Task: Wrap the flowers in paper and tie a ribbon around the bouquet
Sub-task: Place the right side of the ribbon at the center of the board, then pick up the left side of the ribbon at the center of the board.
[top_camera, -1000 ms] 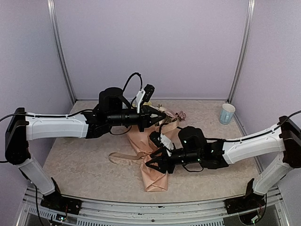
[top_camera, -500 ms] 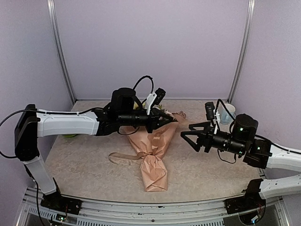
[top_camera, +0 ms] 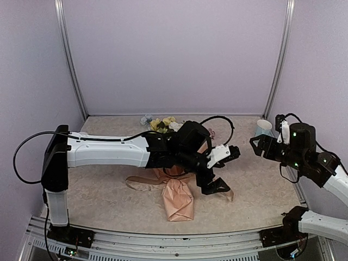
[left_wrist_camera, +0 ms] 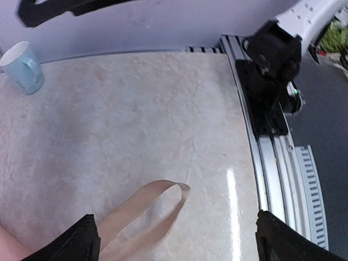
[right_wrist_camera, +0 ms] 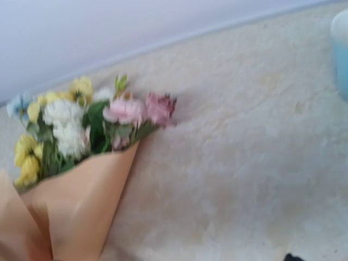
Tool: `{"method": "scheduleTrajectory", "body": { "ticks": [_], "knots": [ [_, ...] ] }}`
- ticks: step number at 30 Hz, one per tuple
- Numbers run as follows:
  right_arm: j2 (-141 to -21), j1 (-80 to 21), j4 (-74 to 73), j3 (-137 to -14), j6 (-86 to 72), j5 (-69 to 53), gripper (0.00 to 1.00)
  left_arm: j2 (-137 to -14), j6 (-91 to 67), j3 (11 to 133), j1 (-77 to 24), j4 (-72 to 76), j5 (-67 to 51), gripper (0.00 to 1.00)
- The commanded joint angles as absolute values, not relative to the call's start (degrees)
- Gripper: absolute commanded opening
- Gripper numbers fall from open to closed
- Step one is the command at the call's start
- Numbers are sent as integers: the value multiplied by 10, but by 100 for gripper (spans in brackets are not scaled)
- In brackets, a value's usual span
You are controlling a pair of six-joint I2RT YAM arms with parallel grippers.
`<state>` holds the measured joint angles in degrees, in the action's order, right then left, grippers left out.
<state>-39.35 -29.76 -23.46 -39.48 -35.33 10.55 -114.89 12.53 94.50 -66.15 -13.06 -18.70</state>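
Left arm: stretched from the left edge across the table (top_camera: 98,185), its forearm laid over the waist of the bouquet (top_camera: 179,200).
Ribbon (top_camera: 137,182): one loop is seen flat on the table left of the waist; the other lies right of it, under the left gripper.
Bouquet axis: laid far-to-near, the flowers (top_camera: 160,124) at the far end and the paper (top_camera: 175,209) tail toward the bases.
Left gripper (top_camera: 215,177): fingers spread wide, nothing between them; it is pointed down, just right of the paper tail.
Key relation: the right-hand ribbon loop lies directly below the left gripper; this arm is judged far the nearer.
Mug (top_camera: 262,129): stood at the far right.
Right gripper (top_camera: 256,145): raised beside the mug, well apart from the bouquet, jaws parted and empty.
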Motion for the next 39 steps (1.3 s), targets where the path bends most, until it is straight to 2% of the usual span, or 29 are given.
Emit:
{"method": "scheduleTrajectory", "body": {
  "ticks": [1, 6, 7, 8, 11, 12, 13, 16, 18, 21, 24, 26, 28, 32, 39],
  "knots": [
    [-434, -293, -219, -391, -327, 44, 84, -1091, 189, 918, -653, -213, -166, 99],
    [-473, -293, -157, -391, -304, -37, 81, -982, 97, 815, -561, -216, -94, 99],
    [-479, -293, -150, -390, -302, -43, 80, -970, 67, 796, -528, -232, -76, 96],
    [-484, -293, -145, -388, -302, -46, 80, -963, 34, 776, -495, -253, -59, 90],
    [-496, -293, -130, -381, -302, -55, 79, -956, -47, 716, -405, -300, -40, 58],
    [-500, -293, -125, -379, -303, -60, 79, -952, -63, 688, -381, -299, -44, 54],
    [-504, -293, -121, -378, -303, -65, 79, -945, -78, 659, -366, -292, -41, 53],
    [-510, -294, -116, -376, -303, -73, 78, -930, -109, 591, -332, -265, -37, 68],
    [-512, -294, -112, -373, -303, -77, 78, -930, -116, 562, -322, -254, -45, 72],
    [-515, -294, -109, -372, -302, -81, 77, -947, -119, 536, -311, -245, -61, 74],
    [-516, -294, -109, -370, -301, -82, 77, -973, -119, 519, -311, -239, -90, 70],
    [-514, -294, -111, -370, -301, -81, 77, -977, -121, 510, -316, -238, -102, 63],
    [-510, -294, -115, -370, -300, -78, 77, -972, -124, 502, -321, -239, -102, 51],
    [-509, -294, -114, -371, -297, -79, 77, -958, -123, 500, -323, -245, -112, 2],
    [-525, -294, -85, -378, -283, -141, 76, -824, -99, 551, -366, -236, -87, 0]
  ]
}}
